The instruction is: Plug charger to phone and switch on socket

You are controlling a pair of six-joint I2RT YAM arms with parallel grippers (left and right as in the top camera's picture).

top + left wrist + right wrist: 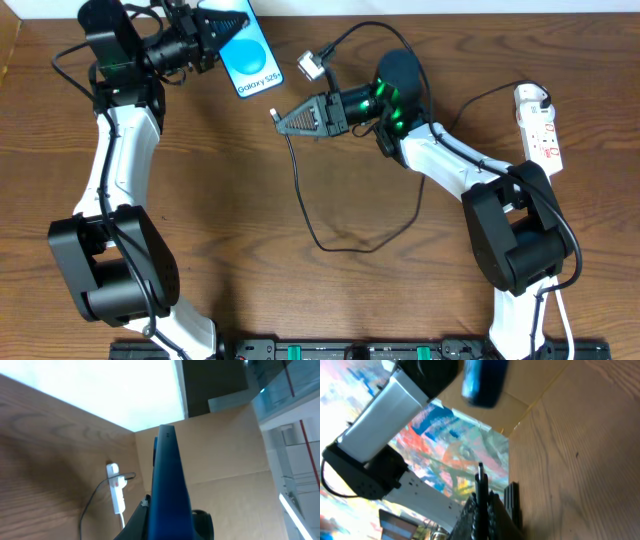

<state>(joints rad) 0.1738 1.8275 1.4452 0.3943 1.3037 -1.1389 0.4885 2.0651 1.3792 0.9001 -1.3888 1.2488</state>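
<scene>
1. The phone (250, 58) is held up above the far edge of the table (380, 290), with its blue screen facing up and the words "Galaxy S25+" readable.
2. The left gripper (212, 36) comes in from the phone's left side, with its fingers pressed together on the phone's top end. From the left wrist, the phone (167, 485) shows edge-on, rising between the dark fingers. Its underside does not rest on the wood.
3. Just below the phone's lower right corner, the right gripper (283, 118) points its nose towards the phone. It is pinching the charger (300, 195) right behind the small plug tip (274, 113).
4. The plug tip is near the phone but clearly apart from it, with bare wood between them. From the right wrist, the tip (480, 474) stands straight out past the closed fingers, and the phone (484, 382) is a blue blur beyond it.
5. From the pinch, the thin black cable runs away from the phone towards the near edge, then loops back to the right under the right arm.
6. The socket (540, 128), white with red markings, lies well to the phone's right, by the table's right edge. A dark cable reaches its far end.
</scene>
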